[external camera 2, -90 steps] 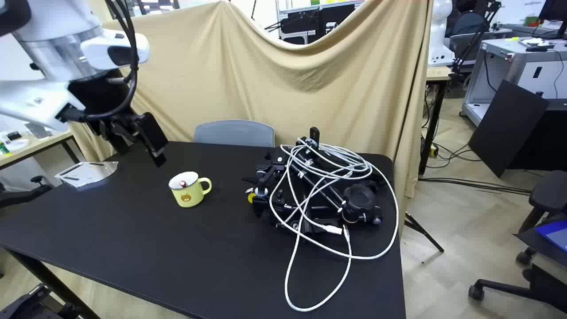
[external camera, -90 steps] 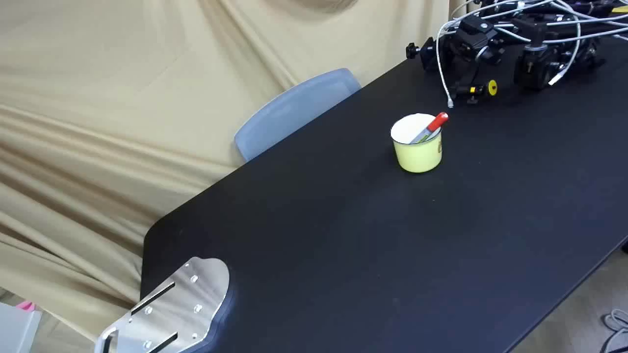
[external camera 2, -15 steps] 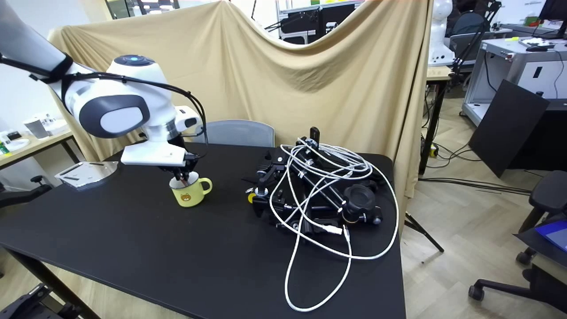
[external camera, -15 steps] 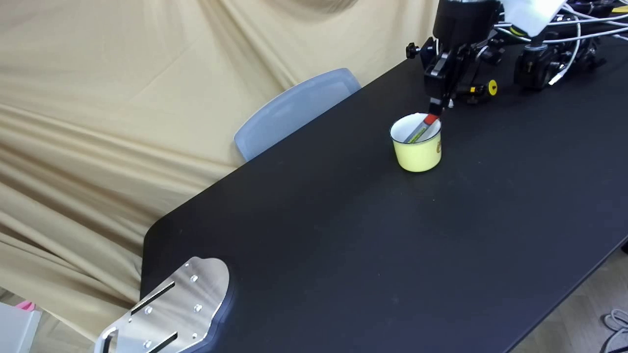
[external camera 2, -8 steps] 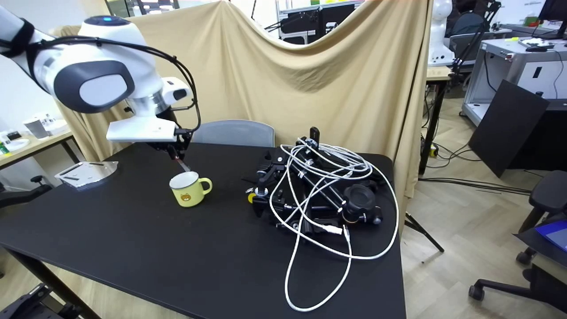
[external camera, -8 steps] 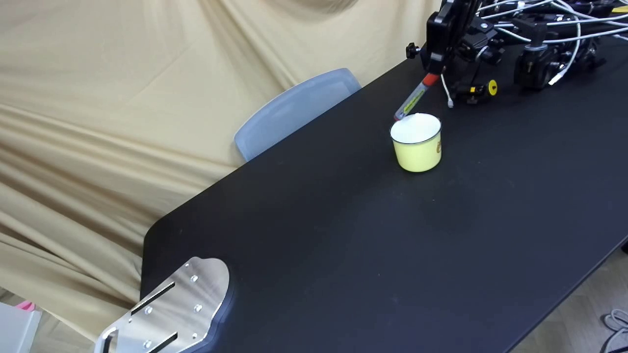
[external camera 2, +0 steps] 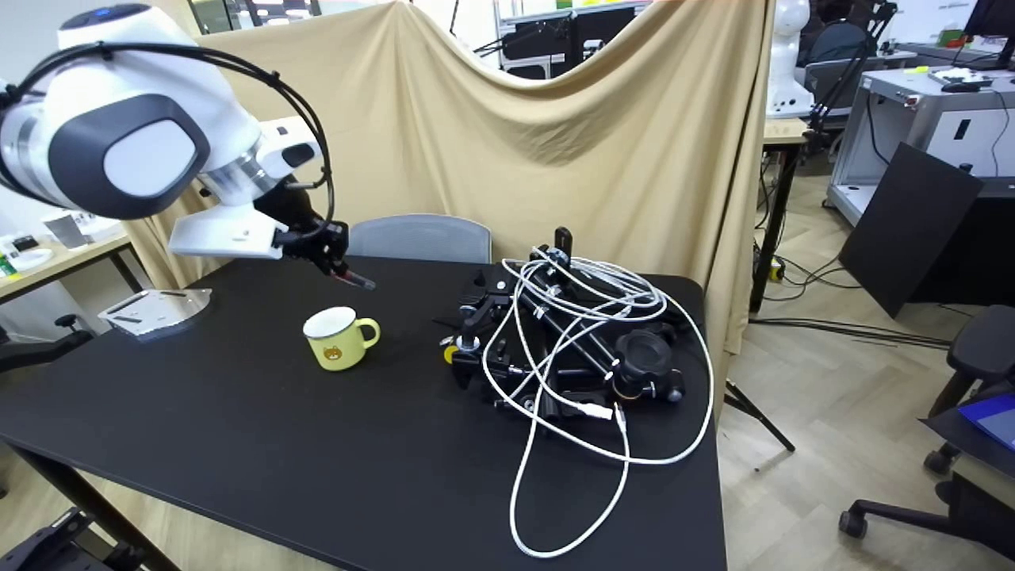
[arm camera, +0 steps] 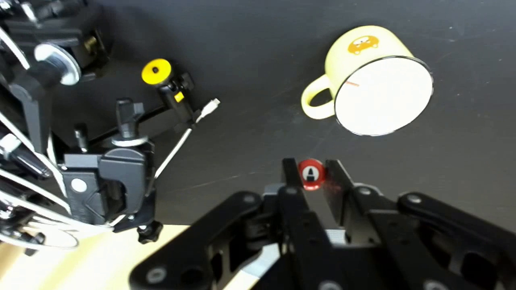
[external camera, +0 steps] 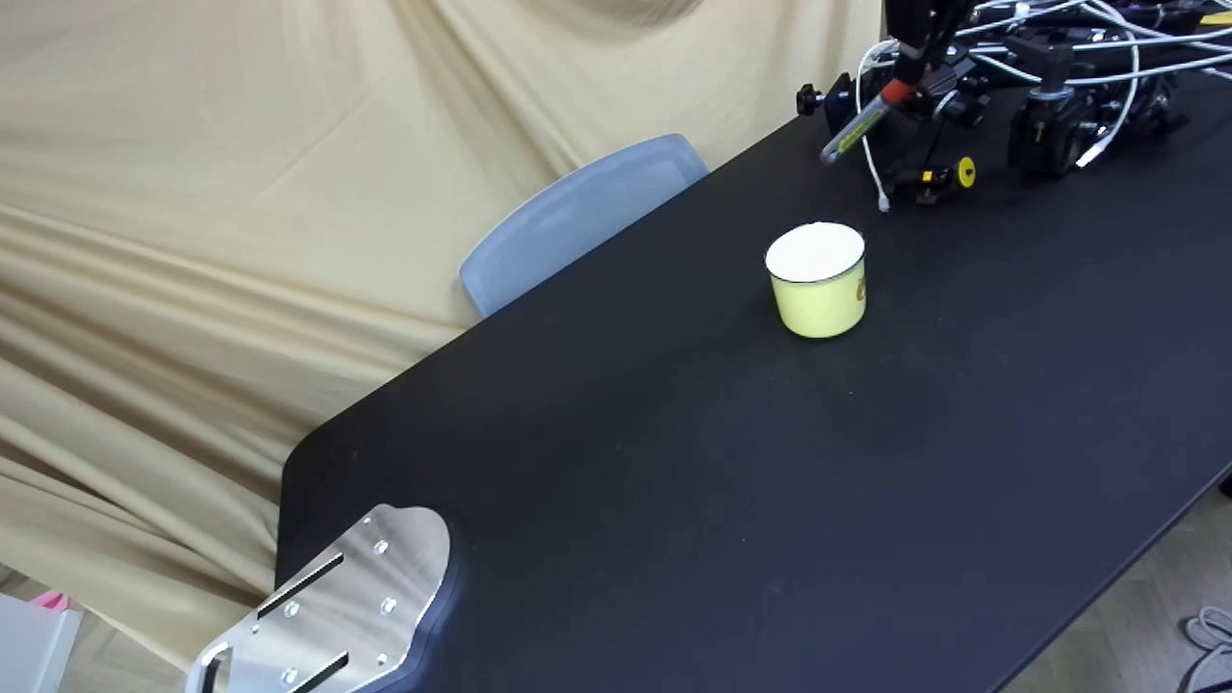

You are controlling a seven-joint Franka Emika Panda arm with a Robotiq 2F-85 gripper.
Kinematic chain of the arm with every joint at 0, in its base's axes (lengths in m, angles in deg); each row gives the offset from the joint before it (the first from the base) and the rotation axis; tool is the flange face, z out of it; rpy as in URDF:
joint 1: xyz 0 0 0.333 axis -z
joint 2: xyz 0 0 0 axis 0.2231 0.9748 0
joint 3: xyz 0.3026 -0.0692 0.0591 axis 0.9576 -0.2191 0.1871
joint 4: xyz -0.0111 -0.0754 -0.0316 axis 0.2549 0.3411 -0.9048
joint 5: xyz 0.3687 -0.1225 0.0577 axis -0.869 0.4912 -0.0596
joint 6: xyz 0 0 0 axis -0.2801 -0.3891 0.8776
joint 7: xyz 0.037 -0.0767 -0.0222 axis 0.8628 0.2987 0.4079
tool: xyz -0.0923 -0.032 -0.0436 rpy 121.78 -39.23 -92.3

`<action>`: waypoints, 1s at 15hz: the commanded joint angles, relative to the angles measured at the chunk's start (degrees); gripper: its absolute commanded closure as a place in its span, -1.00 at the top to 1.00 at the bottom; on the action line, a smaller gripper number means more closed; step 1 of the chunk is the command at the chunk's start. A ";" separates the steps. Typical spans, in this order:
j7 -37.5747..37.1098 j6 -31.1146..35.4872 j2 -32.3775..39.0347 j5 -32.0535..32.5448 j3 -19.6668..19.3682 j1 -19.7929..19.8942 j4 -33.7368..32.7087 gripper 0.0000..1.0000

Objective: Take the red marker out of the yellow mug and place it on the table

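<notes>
- Two jaws, drawn in nearly together, have the red marker [external camera: 861, 127] pinched by its red end; your grip looks secure.
- The red marker hangs slantwise in the air, its free end angled down, touching nothing that you can see.
- What has just changed: it has come out of the yellow mug [external camera 2: 337, 354], which stands upright near it. Your removal looks done; only placing is left.
- A bare stretch of desk [external camera: 674, 452] is likely your target; ease down, since the tilted tip may touch first and twist.
- Steer wide of the black clamp gear [arm camera: 123, 169].
</notes>
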 commanded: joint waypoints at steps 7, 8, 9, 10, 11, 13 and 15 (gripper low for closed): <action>-23.02 7.98 -2.22 15.04 6.79 10.79 10.02 -0.90; -22.18 9.72 -1.54 13.51 6.81 9.54 10.50 -0.90; -23.00 10.35 0.39 14.31 7.59 10.01 8.59 -0.90; -23.55 11.20 0.60 14.66 8.27 10.30 8.88 -0.90; -24.13 11.59 0.84 14.98 8.89 10.84 8.85 -0.90; -24.67 11.85 2.06 14.36 9.20 10.79 8.71 -0.90; -23.20 12.30 4.20 11.83 8.19 8.49 8.69 -0.90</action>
